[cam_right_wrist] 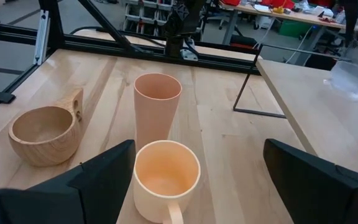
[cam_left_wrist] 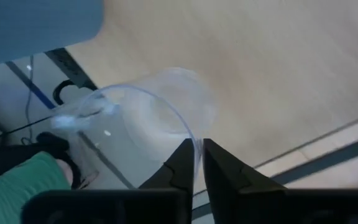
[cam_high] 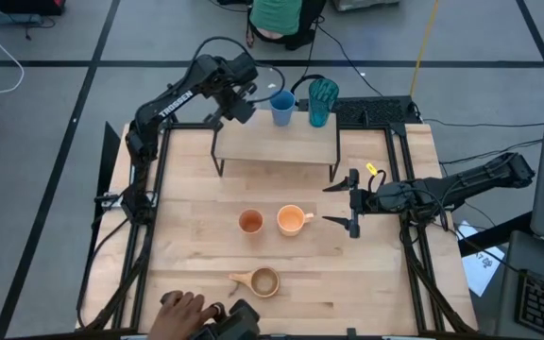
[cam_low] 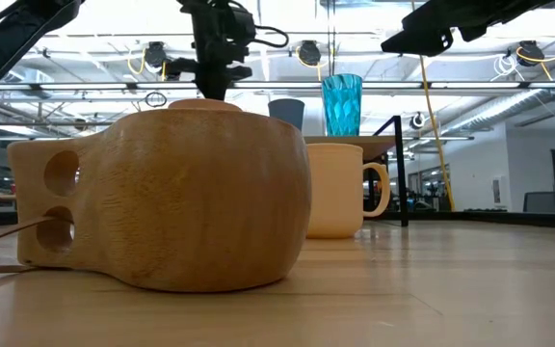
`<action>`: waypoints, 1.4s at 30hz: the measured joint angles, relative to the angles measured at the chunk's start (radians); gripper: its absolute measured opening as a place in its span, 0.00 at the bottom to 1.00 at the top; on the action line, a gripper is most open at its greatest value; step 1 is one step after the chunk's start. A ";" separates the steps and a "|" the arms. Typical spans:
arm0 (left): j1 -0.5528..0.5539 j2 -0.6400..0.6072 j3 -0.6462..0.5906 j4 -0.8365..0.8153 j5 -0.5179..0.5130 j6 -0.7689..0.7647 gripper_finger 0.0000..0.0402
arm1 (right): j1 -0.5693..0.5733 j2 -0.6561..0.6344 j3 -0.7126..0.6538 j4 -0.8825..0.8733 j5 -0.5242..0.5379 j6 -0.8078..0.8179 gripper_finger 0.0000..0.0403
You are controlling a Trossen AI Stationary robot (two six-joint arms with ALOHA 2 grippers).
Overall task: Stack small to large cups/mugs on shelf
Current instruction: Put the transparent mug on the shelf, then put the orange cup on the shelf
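My left gripper [cam_high: 246, 104] is over the far left of the shelf [cam_high: 277, 144], shut on the clear glass [cam_left_wrist: 148, 118]. The blue cup [cam_high: 282, 107] and teal tumbler [cam_high: 322, 102] stand on the shelf's far edge. On the table stand the orange-brown tumbler [cam_high: 250, 222], the orange mug [cam_high: 292, 220] and, nearer, the wooden cup [cam_high: 263, 281]. My right gripper [cam_high: 333, 203] is open wide, high over the table. It touches nothing, and the mug [cam_right_wrist: 166, 177] stands just ahead of its fingers. My left gripper pinches the clear glass by its rim [cam_left_wrist: 194, 144], the thin wall passing between the two fingers [cam_left_wrist: 180, 163], one inside the mouth and one outside. The glass lies tilted ahead of the fingers over the shelf board [cam_left_wrist: 272, 68]. Whether its base rests on the board I cannot tell.
A person's hand [cam_high: 182, 307] rests at the table's near edge beside a dark device [cam_high: 239, 321]. The shelf's black legs [cam_high: 333, 170] stand on the table's far half. Bare tabletop lies left of the tumbler [cam_high: 192, 227].
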 joint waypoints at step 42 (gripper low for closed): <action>-0.134 -0.195 0.000 0.080 -0.263 -0.490 0.14 | 0.000 0.000 0.000 0.000 0.000 0.005 0.86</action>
